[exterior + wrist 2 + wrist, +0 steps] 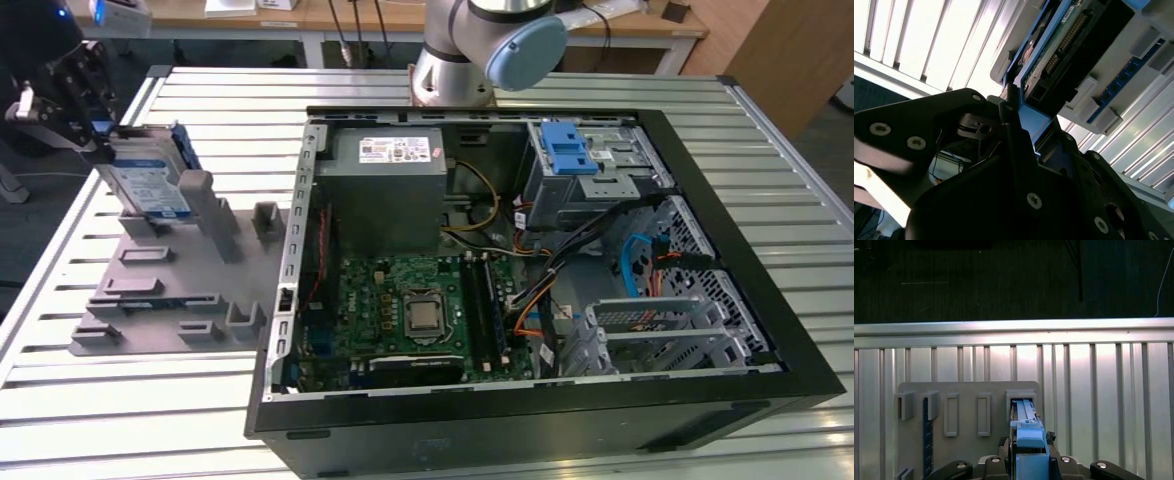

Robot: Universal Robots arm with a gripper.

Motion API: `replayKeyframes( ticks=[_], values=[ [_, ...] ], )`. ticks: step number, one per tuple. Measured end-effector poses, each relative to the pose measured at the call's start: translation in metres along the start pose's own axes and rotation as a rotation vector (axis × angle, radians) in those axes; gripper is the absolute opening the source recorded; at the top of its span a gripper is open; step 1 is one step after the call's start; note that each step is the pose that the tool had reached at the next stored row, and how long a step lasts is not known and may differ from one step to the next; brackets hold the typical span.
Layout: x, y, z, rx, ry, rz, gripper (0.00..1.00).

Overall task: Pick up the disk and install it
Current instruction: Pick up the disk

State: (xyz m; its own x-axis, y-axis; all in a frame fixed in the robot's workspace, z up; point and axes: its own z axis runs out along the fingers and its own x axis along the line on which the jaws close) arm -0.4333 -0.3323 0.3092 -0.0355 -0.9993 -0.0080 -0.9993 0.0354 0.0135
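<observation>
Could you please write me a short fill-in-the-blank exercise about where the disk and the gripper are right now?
1. The disk stands on edge on the grey fixture, ____ the computer case.
2. The disk's side rails are ____ in colour.
3. The thing nearest the gripper is the ____.
4. The motherboard in the case is ____ in colour.
Missing words: outside; blue; disk; green.
</observation>
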Motion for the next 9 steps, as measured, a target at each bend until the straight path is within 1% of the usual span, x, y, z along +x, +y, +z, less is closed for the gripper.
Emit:
replayKeyframes(
  ticks=[9],
  values=[
    [0.0, 0.0, -0.0024, 0.0001, -0.0001, 0.0, 0.36]
  ],
)
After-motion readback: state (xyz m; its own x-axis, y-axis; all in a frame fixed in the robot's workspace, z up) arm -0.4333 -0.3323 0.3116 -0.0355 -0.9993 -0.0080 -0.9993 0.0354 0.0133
